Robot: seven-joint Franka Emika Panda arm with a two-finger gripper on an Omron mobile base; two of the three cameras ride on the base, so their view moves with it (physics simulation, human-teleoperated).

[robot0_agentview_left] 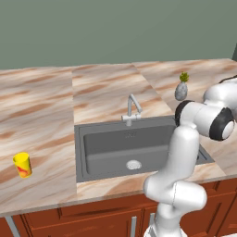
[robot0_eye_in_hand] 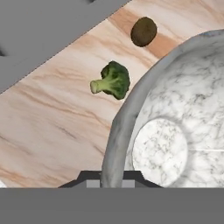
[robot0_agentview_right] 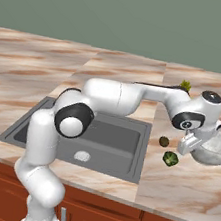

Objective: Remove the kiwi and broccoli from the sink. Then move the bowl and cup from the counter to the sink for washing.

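On the counter [robot0_agentview_right: 181, 189] right of the sink [robot0_agentview_right: 103, 136], my gripper [robot0_agentview_right: 191, 143] is shut on the near rim of the whitish marbled bowl [robot0_agentview_right: 215, 149]. In the hand view the bowl [robot0_eye_in_hand: 175, 131] takes up the right side, and its rim runs down between the fingertips of the gripper [robot0_eye_in_hand: 113, 180]. The broccoli [robot0_eye_in_hand: 111, 81] and the kiwi [robot0_eye_in_hand: 143, 31] lie on the marble just left of the bowl. From the right base view, the kiwi [robot0_agentview_right: 164, 141] and broccoli [robot0_agentview_right: 170, 158] sit between the sink and the bowl. The yellow cup [robot0_agentview_left: 22, 165] stands far left of the sink [robot0_agentview_left: 134, 148].
A silver tap [robot0_agentview_left: 132, 109] rises behind the basin, whose round drain [robot0_agentview_left: 133, 164] is bare. A grey egg-shaped vase [robot0_agentview_left: 181, 90] with a green tuft stands at the back right. The counter's front edge runs over reddish-brown cabinets [robot0_agentview_left: 92, 220].
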